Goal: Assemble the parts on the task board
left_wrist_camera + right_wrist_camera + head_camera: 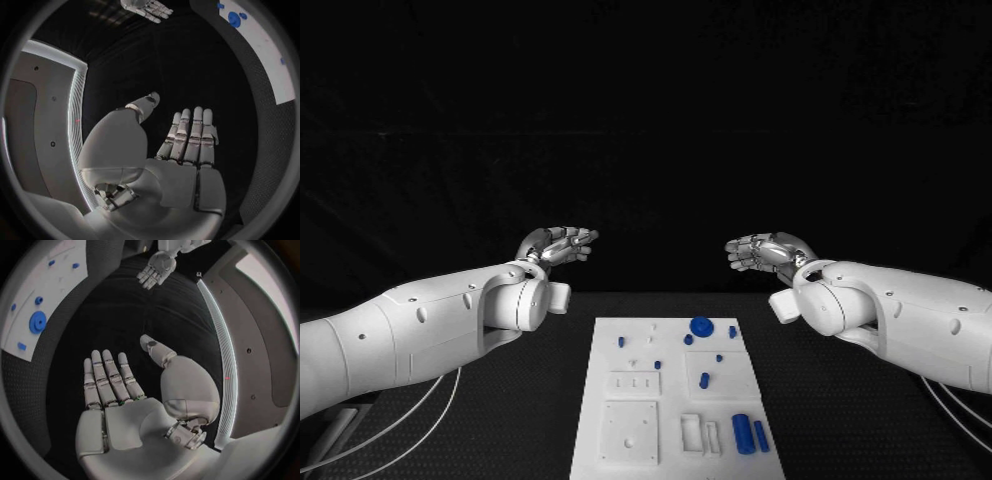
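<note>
The white task board (668,345) lies in the middle of the black table. On it are a round blue disc (701,325), several small blue pieces such as one at mid-board (705,380), and two blue cylinders (751,434) at the near right corner. My left hand (557,245) is raised beyond the board's far left, palm up, fingers close together, holding nothing. My right hand (764,250) mirrors it at the far right, also empty. The left wrist view shows my left hand (187,145) flat with straight fingers, and the board (265,50) off to the side. My right hand (115,385) looks the same, near the board (44,285) and disc (37,321).
White recessed blocks (633,384) and a slotted white piece (692,433) sit on the board's near half. Cables (387,420) hang beside my left arm at the table's near left. Black table surface surrounds the board on both sides.
</note>
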